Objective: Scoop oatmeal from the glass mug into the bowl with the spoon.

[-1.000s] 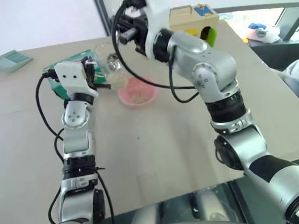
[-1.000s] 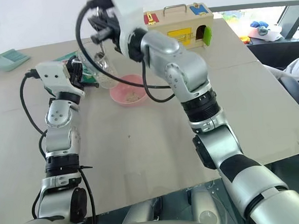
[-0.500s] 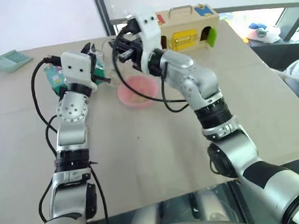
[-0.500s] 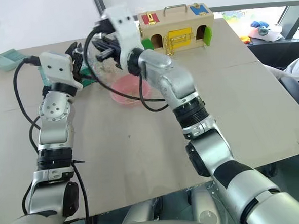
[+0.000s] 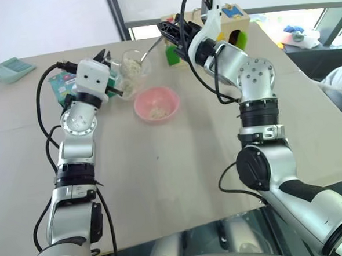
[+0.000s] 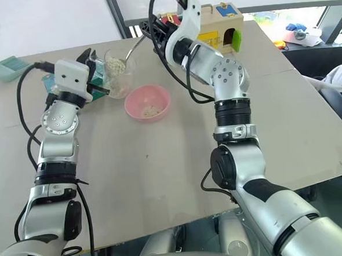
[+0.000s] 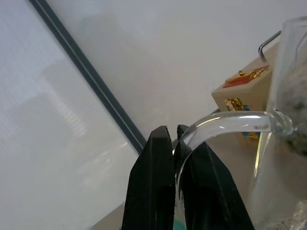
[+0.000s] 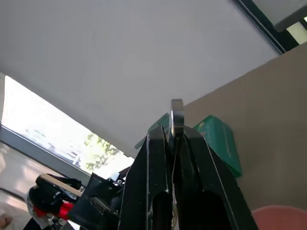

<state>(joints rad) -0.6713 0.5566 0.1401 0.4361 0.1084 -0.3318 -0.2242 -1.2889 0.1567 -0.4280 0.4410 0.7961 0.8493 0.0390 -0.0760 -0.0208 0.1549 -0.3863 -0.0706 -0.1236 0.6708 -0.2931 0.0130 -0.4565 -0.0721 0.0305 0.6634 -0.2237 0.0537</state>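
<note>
The left gripper (image 7: 173,158) is clamped on the handle of the fragile, slippery glass mug (image 6: 118,73) of loose, light oatmeal (image 6: 116,65), left of the pink bowl (image 6: 148,102), while the right gripper (image 6: 153,31) pinches the stiff, slim spoon (image 6: 132,49) by its handle end.

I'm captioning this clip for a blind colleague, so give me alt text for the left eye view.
Over a tan table, the robot's left hand grips the handle of a clear glass mug of pale oat flakes, while its right hand holds a shiny silver metal spoon reaching toward the mug's rim. A small round pink bowl with a few flakes sits beside the mug.
</note>
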